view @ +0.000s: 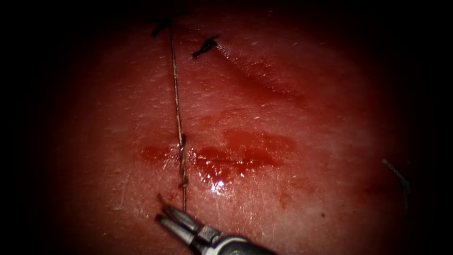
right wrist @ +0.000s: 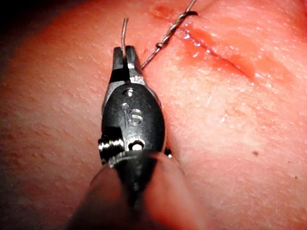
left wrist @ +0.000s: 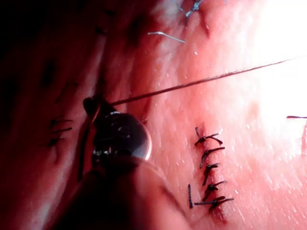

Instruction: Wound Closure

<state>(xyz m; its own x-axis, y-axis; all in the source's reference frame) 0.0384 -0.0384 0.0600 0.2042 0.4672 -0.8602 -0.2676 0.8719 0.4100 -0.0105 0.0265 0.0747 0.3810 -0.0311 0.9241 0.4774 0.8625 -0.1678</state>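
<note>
The thread (view: 178, 108) is stretched taut from far to near across the cut (view: 226, 158) in the tissue (view: 306, 141). Its near end is clamped in the right tool (view: 163, 210); its far end is gripped by the left tool (left wrist: 93, 106).

bright light pooled at the centre of the endoscope view, edges falling off into black all round

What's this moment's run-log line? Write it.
left tool: holds thread taut | right tool: holds thread's short end | needle: not in view
</note>
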